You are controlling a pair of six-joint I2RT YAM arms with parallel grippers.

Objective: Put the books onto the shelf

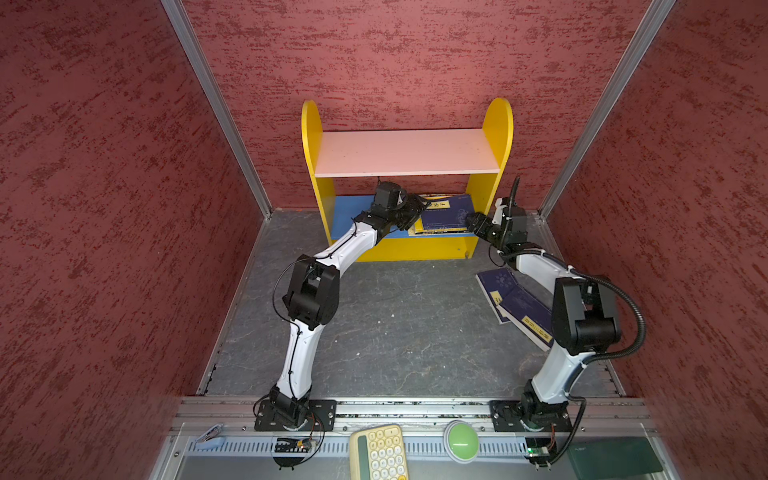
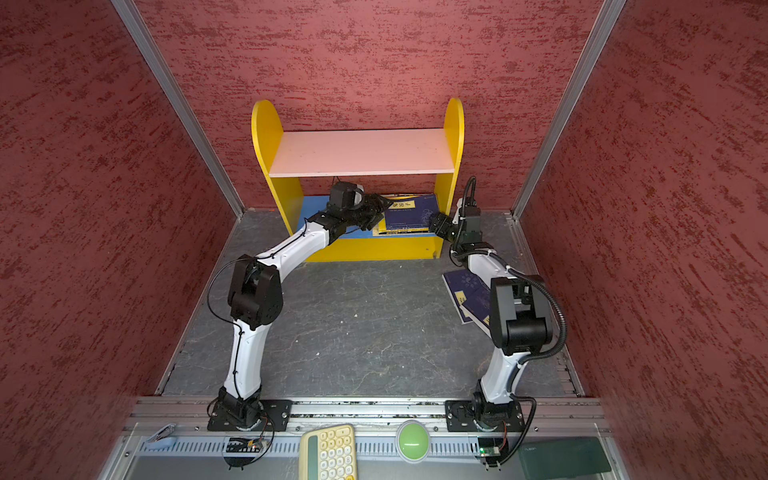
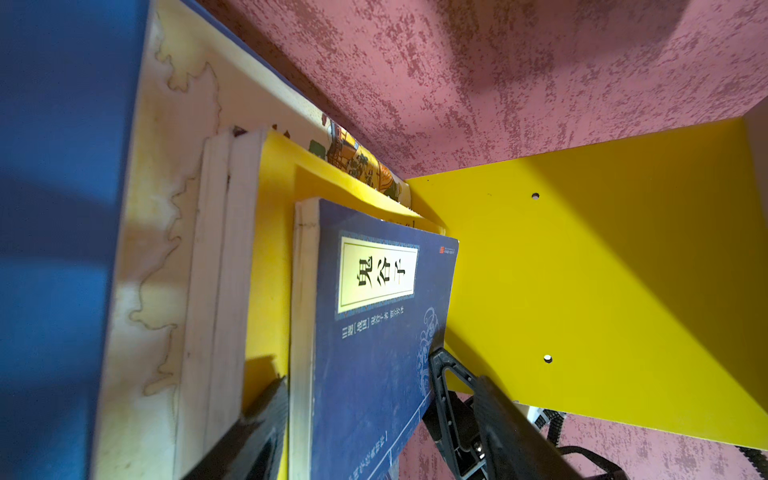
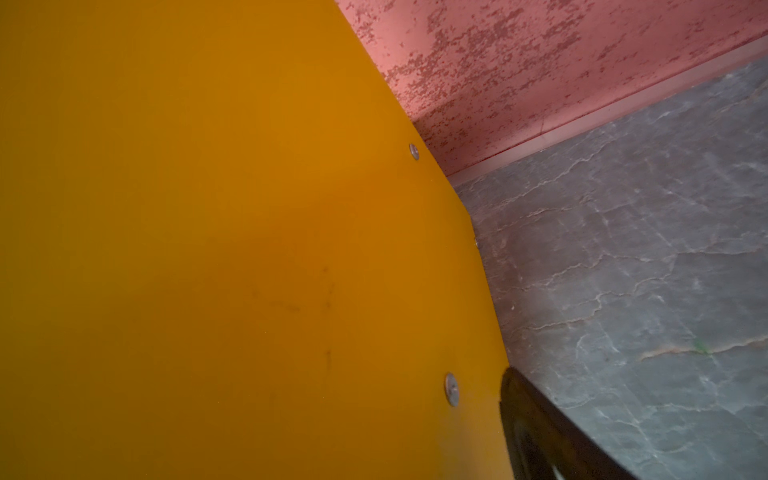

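The shelf point(image 1: 407, 151) stands against the back wall. On its blue lower board point(image 1: 349, 212) lies a stack of books: a navy book point(image 1: 449, 214) point(image 3: 386, 332) with a yellow label on top, a yellow one point(image 3: 274, 199) under it, and a large cream illustrated one point(image 3: 166, 187) at the bottom. My left gripper point(image 1: 419, 208) point(image 3: 359, 365) reaches into the lower tier and is open, its fingers either side of the navy book's near edge. Two more navy books point(image 1: 517, 305) lie overlapped on the floor at the right. My right gripper point(image 1: 471, 222) is open beside the shelf's right side panel point(image 4: 249, 249); only one of its fingers point(image 4: 536, 415) shows.
Red textured walls and metal corner posts close in the grey floor point(image 1: 395, 324). On the front rail sit a pale yellow keypad point(image 1: 380, 453), a green button point(image 1: 461, 440) and a dark green slab point(image 1: 615, 457). The pink upper board carries nothing.
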